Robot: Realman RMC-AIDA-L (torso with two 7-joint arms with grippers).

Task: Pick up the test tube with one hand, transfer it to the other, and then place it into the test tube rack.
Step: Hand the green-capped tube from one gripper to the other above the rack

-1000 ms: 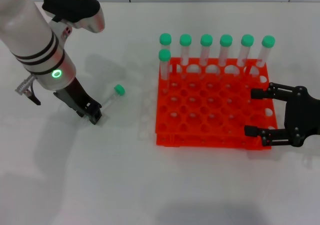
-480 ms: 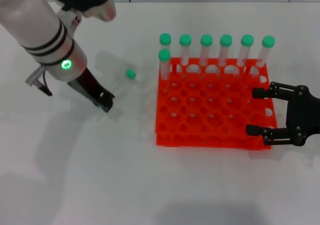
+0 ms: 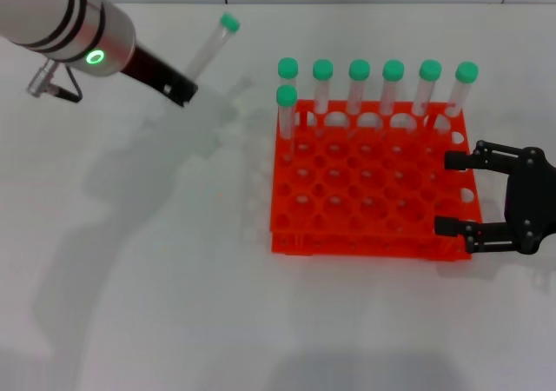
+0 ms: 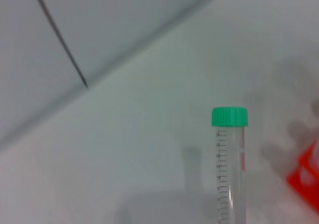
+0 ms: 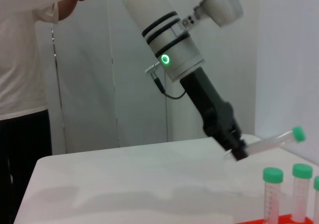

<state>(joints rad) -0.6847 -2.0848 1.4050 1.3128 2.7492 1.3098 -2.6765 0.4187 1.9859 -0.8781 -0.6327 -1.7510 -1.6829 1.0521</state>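
Note:
My left gripper [image 3: 183, 90], on the silver-white arm with the green ring light, is shut on the lower end of the test tube [image 3: 209, 49]. It holds the tube in the air at the back left, tilted, with the green cap up and toward the rack. The tube also shows in the left wrist view [image 4: 230, 169] and the right wrist view [image 5: 271, 141], where the left gripper [image 5: 238, 152] clamps its end. The orange-red test tube rack [image 3: 347, 235] stands right of centre. My right gripper [image 3: 453, 193], black, is open at the rack's right edge, level with its top.
Several other green-capped tubes [image 3: 358, 85] stand upright along the rack's back row, and one [image 3: 286, 113] stands in the second row at the left. A person in a white shirt [image 5: 30, 55] stands beyond the table's far side. The white table [image 3: 156, 261] lies left of and in front of the rack.
My left gripper has lifted the test tube off the table and carried it up and toward the back. The right gripper has barely moved.

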